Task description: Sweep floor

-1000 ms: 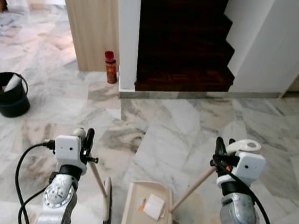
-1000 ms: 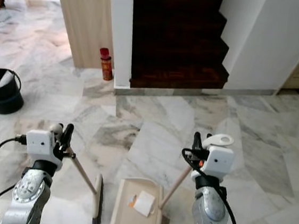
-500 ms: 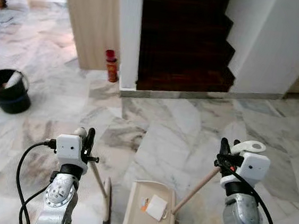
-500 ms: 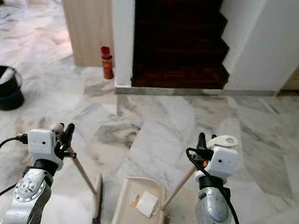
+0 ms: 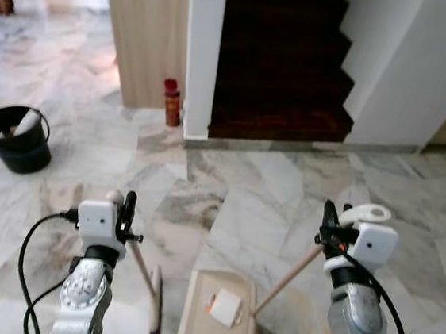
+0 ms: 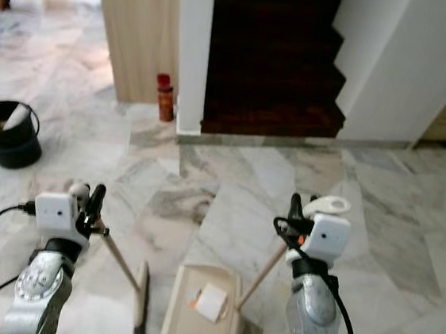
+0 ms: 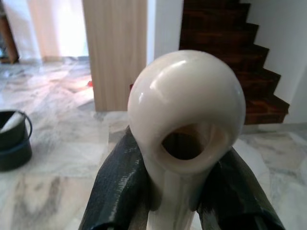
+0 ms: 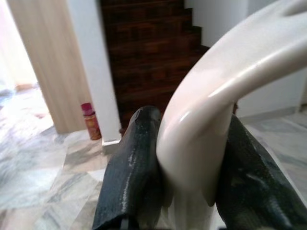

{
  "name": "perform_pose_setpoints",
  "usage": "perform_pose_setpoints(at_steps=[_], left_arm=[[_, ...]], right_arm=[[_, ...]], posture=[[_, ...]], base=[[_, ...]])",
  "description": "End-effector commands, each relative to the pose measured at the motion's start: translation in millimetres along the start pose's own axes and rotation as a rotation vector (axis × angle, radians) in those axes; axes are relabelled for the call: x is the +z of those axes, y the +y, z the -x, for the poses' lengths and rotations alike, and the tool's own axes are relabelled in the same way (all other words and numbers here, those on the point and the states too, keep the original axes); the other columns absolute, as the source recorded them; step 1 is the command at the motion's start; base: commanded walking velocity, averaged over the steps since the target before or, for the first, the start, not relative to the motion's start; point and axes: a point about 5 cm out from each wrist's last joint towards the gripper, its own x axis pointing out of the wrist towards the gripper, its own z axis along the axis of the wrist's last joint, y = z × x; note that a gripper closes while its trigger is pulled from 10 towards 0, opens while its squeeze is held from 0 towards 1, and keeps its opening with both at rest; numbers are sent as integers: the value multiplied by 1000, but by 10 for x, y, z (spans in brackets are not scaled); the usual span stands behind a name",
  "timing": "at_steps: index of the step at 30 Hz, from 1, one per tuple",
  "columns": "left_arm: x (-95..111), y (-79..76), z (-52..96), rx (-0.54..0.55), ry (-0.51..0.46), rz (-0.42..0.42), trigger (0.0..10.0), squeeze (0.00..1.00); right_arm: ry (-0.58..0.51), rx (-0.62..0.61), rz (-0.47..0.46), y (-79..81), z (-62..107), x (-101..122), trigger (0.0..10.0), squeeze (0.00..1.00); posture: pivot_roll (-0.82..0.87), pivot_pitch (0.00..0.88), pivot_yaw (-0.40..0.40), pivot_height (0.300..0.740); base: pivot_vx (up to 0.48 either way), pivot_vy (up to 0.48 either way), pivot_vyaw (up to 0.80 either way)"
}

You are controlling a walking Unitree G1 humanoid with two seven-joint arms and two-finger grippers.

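Two tools are held, one per gripper. The left gripper (image 5: pixel 128 205) is closed around the cream top of the broom (image 5: pixel 147 280); in the left wrist view both black fingers (image 7: pixel 117 184) press against the handle just under its rounded end, which has a hanging hole through it. The broom's pale wooden shaft slants down and inward from that gripper to a narrow head standing on the floor (image 5: pixel 276 189), its dark bristle end nearest the camera and just above the lower edge of the picture.

The right gripper (image 5: pixel 328 219) is closed around the cream looped grip of the dustpan (image 5: pixel 219 322); in the right wrist view the fingers (image 8: pixel 134 165) flank the curved grip on both sides. A wooden shaft runs down and inward from this gripper to the pan, which sits on the floor just beside the broom head, apart from it.

The pan is cream, open toward the broom. It holds one white paper square (image 5: pixel 225 306) and, touching it, a small orange scrap too small to identify.

Counts: one broom, one dustpan, one black bucket (image 5: pixel 16 139) well beyond the left gripper, and one red can (image 5: pixel 171 102) at the foot of the white wall (image 5: pixel 203 53). The bucket's contents are hard to make out.
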Motion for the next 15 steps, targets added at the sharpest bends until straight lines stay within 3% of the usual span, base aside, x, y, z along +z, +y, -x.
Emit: perform_pose_setpoints(at_steps=[1,15], left_arm=[[124,-45,-50,-12,-60,2,10000,0],[126,-40,-43,-12,-61,1,10000,0]], right_arm=[[-31,-9,-14,-24,-18,62,10000,0],[-46,-5,-13,-20,-47,98,10000,0]], posture=[[4,0,2,740],[7,0,3,740]], base=[[0,300,0],[0,355,0]])
